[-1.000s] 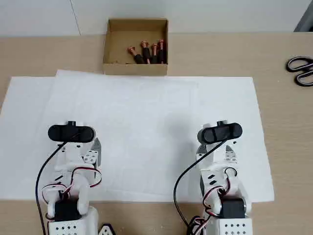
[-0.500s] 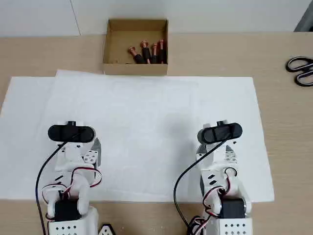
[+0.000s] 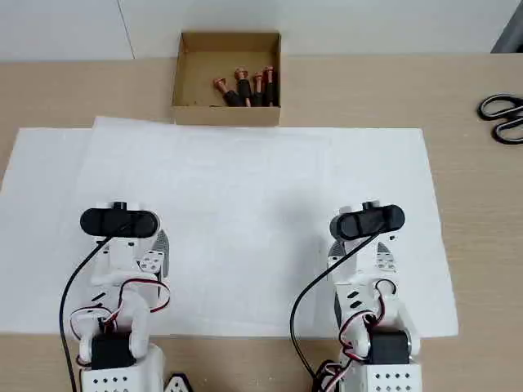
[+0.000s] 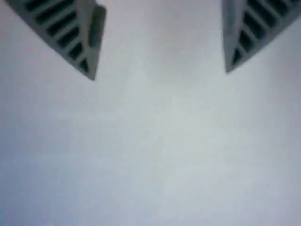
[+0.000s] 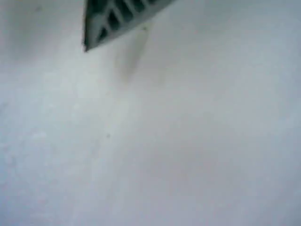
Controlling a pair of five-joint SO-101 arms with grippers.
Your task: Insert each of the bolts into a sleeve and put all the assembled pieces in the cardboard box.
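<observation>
Risk low, task judged done | four assembled pieces [image 3: 245,88] are seen inside cardboard box [image 3: 186,82] | left claw [image 4: 160,73] is spread, empty, well apart from box | right claw [image 3: 359,255] state cannot be told | box could be shoved if arms are swept forward

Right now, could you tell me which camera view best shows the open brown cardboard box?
The high view: the open brown cardboard box sits whole beyond the white paper sheet, four copper-headed bolts in black sleeves inside. Both wrist views face that sheet instead.
</observation>
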